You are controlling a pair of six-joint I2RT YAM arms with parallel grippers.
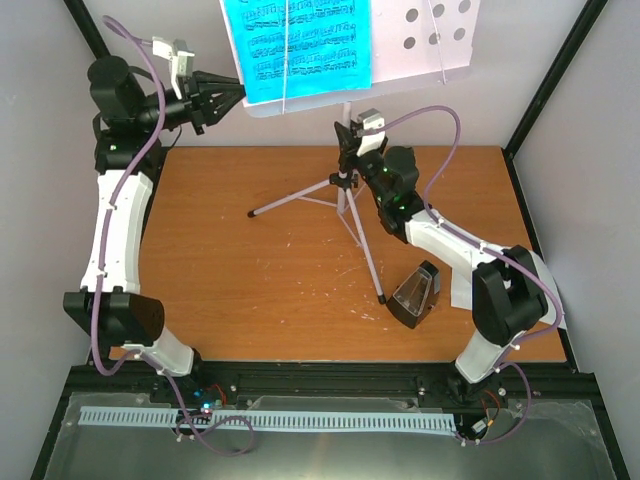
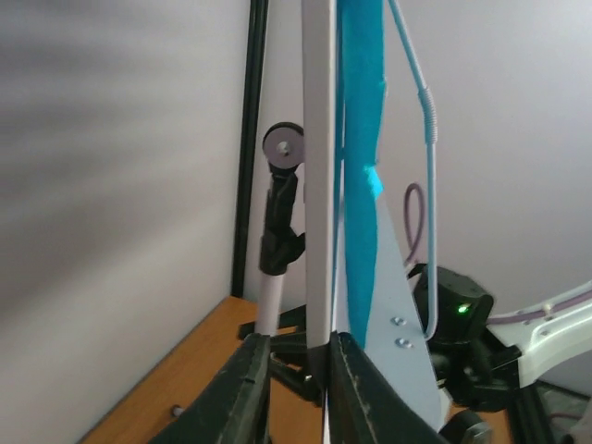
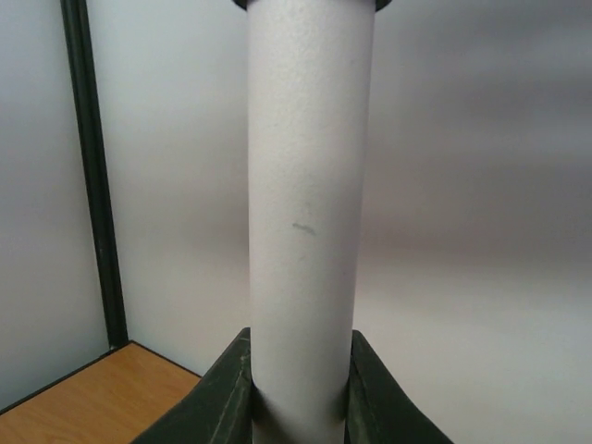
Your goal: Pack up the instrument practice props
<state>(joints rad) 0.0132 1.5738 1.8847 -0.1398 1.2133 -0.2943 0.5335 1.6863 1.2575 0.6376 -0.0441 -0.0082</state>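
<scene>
Upper centre of the frame, the music stand stands on the bench; left pincer pinches its tray edge, right pincer clamps the pole. Likely light, top-heavy, slick; the pole seems safest.

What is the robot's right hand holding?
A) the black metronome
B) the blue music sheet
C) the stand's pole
C: the right hand has its fingers pressed on both sides of the pole, while the metronome sits apart from it.
</scene>
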